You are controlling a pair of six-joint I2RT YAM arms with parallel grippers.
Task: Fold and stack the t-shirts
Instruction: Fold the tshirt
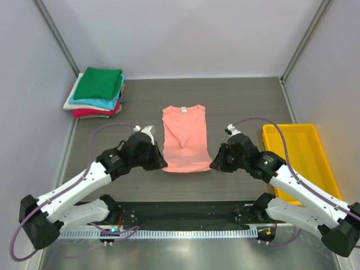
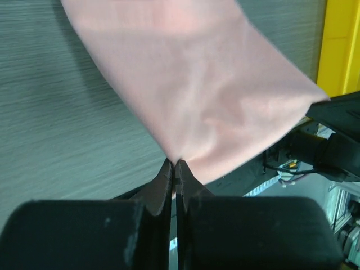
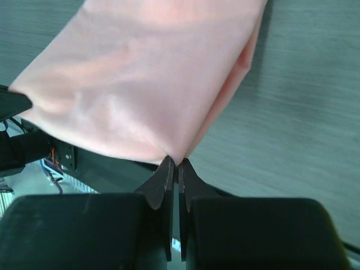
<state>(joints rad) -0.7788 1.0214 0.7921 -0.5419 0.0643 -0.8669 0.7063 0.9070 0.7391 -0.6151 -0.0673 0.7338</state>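
Observation:
A salmon-pink t-shirt (image 1: 184, 138) lies in the middle of the table, sides folded in, a small white label at its far neck. My left gripper (image 1: 162, 165) is shut on its near left corner; the left wrist view shows the cloth (image 2: 208, 84) pinched at the fingertips (image 2: 166, 171) and lifted a little. My right gripper (image 1: 212, 165) is shut on the near right corner, with the cloth (image 3: 152, 84) pinched the same way in the right wrist view. A stack of folded t-shirts (image 1: 97, 93), green on top, then teal, cream and red-pink, sits at the far left.
A yellow plastic bin (image 1: 301, 160) stands at the right edge of the table, close behind my right arm; it also shows in the left wrist view (image 2: 340, 45). Grey walls close the table on the left, right and far sides.

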